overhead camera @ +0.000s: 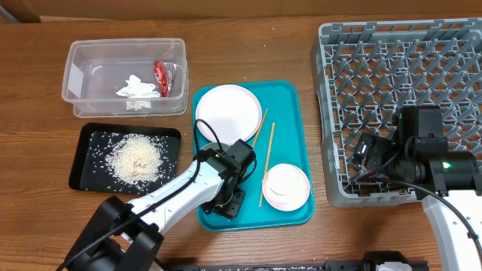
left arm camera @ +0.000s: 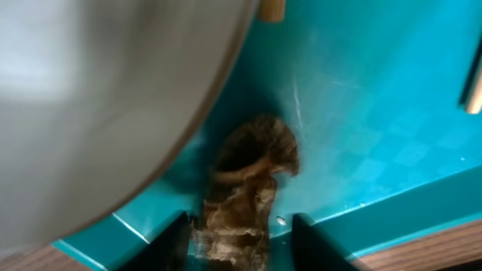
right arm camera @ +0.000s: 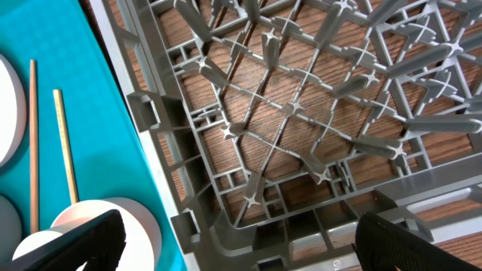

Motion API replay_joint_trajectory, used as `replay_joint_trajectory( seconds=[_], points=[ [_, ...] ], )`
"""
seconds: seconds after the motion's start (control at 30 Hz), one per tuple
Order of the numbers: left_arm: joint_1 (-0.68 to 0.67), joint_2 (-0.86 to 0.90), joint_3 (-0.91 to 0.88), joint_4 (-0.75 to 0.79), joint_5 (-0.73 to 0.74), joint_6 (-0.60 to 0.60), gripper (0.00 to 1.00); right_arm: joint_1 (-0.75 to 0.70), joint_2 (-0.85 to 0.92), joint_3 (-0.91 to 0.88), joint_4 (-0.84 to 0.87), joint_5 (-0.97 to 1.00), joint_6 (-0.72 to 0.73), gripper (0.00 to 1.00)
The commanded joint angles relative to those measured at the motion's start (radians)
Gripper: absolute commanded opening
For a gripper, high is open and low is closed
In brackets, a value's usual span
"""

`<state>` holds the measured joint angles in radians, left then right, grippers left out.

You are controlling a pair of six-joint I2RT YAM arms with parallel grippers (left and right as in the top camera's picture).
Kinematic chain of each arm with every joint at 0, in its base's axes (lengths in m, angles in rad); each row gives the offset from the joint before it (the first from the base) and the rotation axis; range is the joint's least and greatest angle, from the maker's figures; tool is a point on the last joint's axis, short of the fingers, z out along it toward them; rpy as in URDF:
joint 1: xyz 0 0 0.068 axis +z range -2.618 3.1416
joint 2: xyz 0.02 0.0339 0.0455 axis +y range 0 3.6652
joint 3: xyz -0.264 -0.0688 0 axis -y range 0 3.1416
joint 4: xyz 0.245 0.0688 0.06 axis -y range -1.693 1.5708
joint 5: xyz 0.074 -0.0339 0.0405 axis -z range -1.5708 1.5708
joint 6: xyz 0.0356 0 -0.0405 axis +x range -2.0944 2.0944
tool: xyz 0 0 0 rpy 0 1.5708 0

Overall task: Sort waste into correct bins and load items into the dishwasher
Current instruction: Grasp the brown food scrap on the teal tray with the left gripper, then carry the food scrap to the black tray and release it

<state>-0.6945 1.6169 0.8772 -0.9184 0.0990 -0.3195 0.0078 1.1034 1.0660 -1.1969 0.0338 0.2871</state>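
At far left on the brown wooden surface [overhead camera: 30,90], a clear rectangular plastic tub [overhead camera: 83,56] holding a crumpled white tissue [overhead camera: 138,88] and a red crinkled wrapper [overhead camera: 160,77]. Just below it, a shallow black rectangular tray [overhead camera: 84,169] with a heap of loose white rice grains [overhead camera: 135,158]. Next to the right, a flat teal serving tray [overhead camera: 290,113] carrying a white round plate [overhead camera: 228,113] at its far end, two thin wooden chopsticks [overhead camera: 267,162] lying lengthwise beside each other, and a small white-pinkish bowl [overhead camera: 286,186] at its near right corner. A pale round vessel [overhead camera: 213,150] partly hidden under the left arm, kind unclear. Left end effector [left arm camera: 239,239] down at the teal tray's near left corner, fingers partly open, closing and set either side of a small brown food scrap [left arm camera: 252,162] lying on the tray floor, a sliver of teal showing between scrap and one finger. At far right, a large square grey plastic dish rack [overhead camera: 392,68] with a lattice of pegs. Right end effector [right arm camera: 241,245] hanging over the rack's near left corner, fingers spread wide, grasping nothing.
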Motion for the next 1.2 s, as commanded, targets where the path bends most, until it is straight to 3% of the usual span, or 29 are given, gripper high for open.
replay_joint_trajectory(
  seconds=[0.0,0.2,0.87,1.17],
  points=[
    [-0.006,-0.009,-0.007,0.018,-0.014,-0.003,0.19,-0.002,-0.009,0.027,0.005,0.01,-0.006,1.0],
    [-0.006,-0.009,-0.006,0.013,-0.021,-0.003,0.04,-0.002,-0.009,0.027,0.005,0.01,-0.006,1.0],
    [0.002,-0.062,0.323,-0.152,-0.069,0.009,0.04,-0.002,-0.009,0.027,-0.002,0.01,-0.006,1.0],
    [0.212,-0.094,0.38,-0.178,-0.155,-0.023,0.04,-0.002,-0.009,0.027,-0.002,0.01,-0.006,1.0]
  ],
)
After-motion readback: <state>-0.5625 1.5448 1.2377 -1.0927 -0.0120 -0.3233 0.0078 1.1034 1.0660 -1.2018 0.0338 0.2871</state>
